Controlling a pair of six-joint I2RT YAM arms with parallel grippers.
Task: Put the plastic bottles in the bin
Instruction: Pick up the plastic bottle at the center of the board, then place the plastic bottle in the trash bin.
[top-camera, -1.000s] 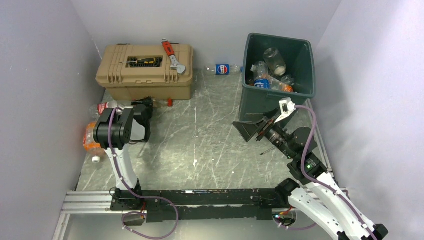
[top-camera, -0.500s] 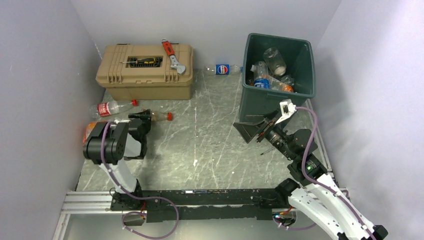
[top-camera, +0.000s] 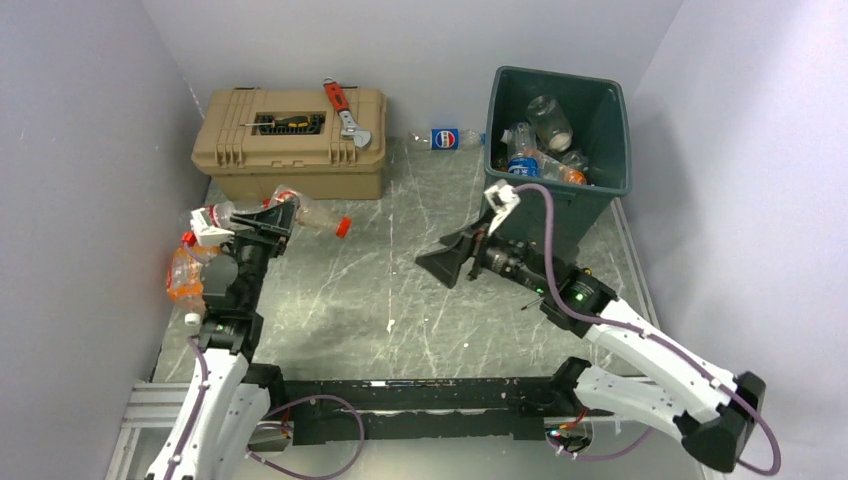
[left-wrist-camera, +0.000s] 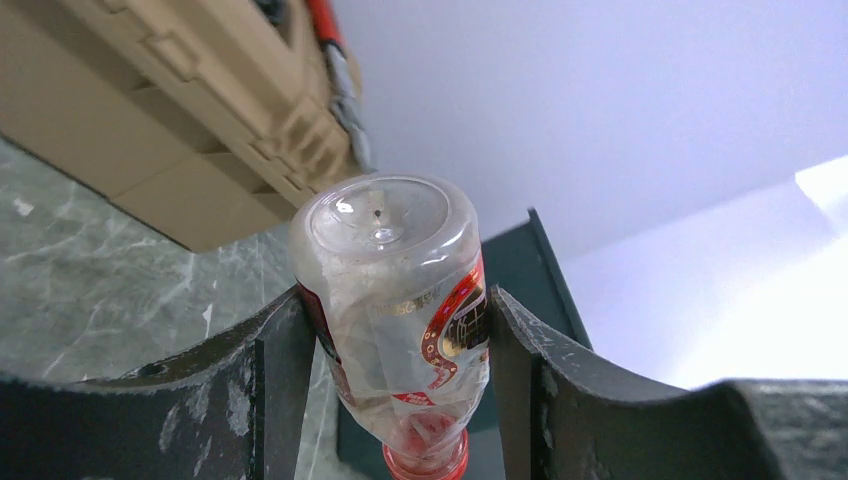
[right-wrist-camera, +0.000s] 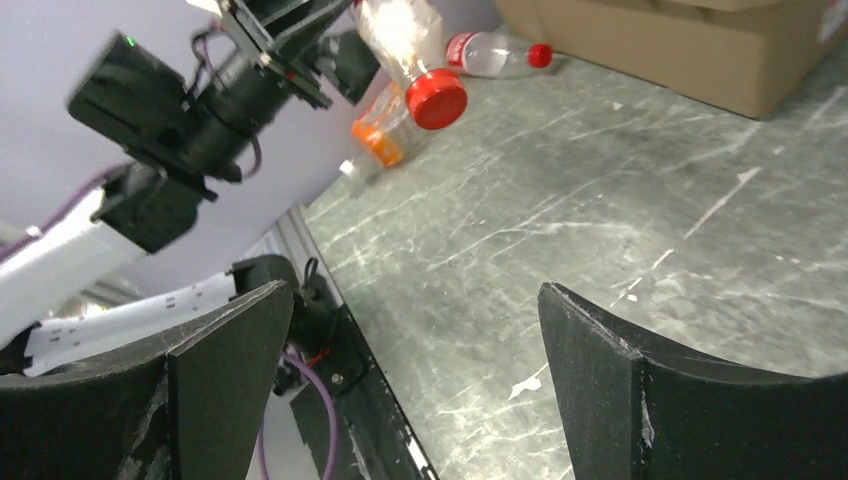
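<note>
Bottles (top-camera: 535, 150) inside bin (top-camera: 590, 210) show only overhead; left gripper (left-wrist-camera: 392, 335) clamps red-capped bottle (left-wrist-camera: 385, 250).

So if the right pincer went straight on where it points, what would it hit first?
Probably the table: the right pincer tilts down toward it. The held bottle sits higher, off that line.

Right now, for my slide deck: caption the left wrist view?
Jaws closed on a red-labelled bottle, toolbox and bin beyond.

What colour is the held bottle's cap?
Red cap on the bottle; right wrist view shows it best.
</note>
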